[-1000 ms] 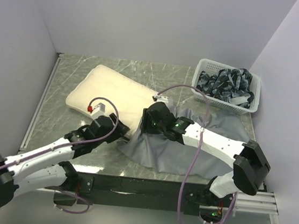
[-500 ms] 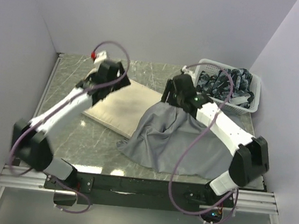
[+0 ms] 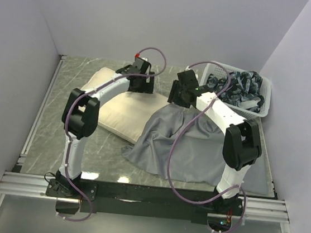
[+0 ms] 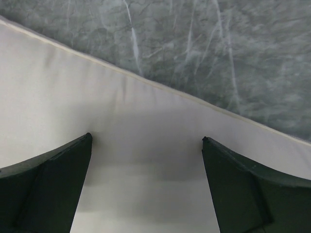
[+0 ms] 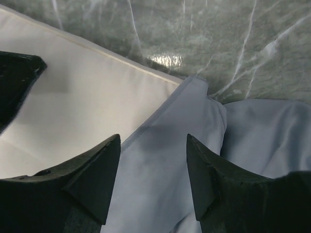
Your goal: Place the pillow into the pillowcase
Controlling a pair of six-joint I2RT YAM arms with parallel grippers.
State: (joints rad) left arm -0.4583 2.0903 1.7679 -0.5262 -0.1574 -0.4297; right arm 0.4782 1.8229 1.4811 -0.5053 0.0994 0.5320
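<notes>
Low in the centre of the top view, the grey pillowcase (image 3: 188,151) lies heaped, its left edge overlapping the cream pillow (image 3: 113,114) at mid-left. Above that overlap my right gripper (image 5: 153,141) hangs part open, gripping nothing. Slightly farther back, my left gripper (image 4: 146,141) gapes wide over the pillow's far edge, empty.

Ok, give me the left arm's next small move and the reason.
Probably lower the left gripper and close it on the pillow's far edge. Its jaws stand open over that edge, holding nothing, and the pillow lies partly inside the pillowcase, whose corner sits under the open right gripper.
</notes>
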